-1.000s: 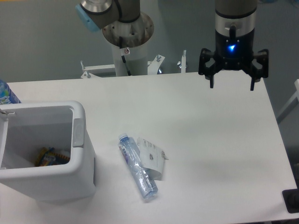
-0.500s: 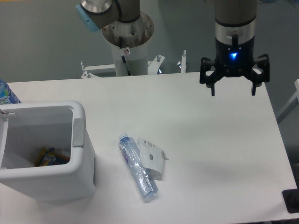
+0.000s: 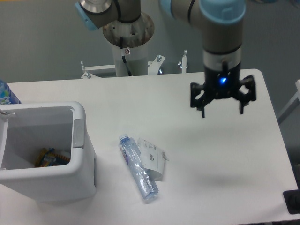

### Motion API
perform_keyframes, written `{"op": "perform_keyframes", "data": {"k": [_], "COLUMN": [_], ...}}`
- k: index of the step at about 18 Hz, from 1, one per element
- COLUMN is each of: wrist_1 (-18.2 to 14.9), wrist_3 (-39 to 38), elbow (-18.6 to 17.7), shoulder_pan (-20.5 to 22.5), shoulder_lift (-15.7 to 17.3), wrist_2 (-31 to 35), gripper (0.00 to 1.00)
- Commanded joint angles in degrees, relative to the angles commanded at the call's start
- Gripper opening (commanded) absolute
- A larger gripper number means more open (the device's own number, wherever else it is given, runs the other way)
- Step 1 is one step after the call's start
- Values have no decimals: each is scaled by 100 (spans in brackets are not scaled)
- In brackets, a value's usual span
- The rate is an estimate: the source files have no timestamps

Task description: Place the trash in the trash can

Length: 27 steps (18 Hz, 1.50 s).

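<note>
Trash can [image 3: 79, 140] is sitting at the table's [image 3: 211, 154] left edge, open top, with some colourful items lying at the bottom. Crushed bottle [image 3: 138, 168] is lying on the table just right of the can, cap pointing up-left. Crumpled paper [image 3: 153, 158] is lying against the bottle's right side, touching it. Gripper [image 3: 222, 112] is hanging over the right part of the table, well apart from the trash, fingers spread wide, holding nothing, blue light glowing on its body.

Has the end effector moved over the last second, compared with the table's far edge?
Yes. The open black two-finger end effector has come down and leftward in the image, from the white table's far right corner toward its middle.
</note>
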Motion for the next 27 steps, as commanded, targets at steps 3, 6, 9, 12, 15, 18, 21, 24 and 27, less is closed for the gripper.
{"op": "perform_keyframes", "data": {"k": [3,6,9,12,15,18,21,24,27], "wrist_1": [89,80,71,71,80,80,133,230,247], "wrist_3": [-615,-696,-836,-1100,-1258,-1477,-1741,-1838,-1873], "elbow": [-98,-159,-194,-203,-195,-186,-168,-194,-195], "shoulder_pan": [-175,-386,-571,-764,-932,-1072,-1248,-1327,-1424], "shoulder_lift": [-61,-219,-439,-720,-949,-1080,-1318,-1423,-1529], "wrist_2": [-17,-70,-123,-114,-123,-193,-193,-193,-185], "gripper": [100,100,100,100,100,100,100,100,100]}}
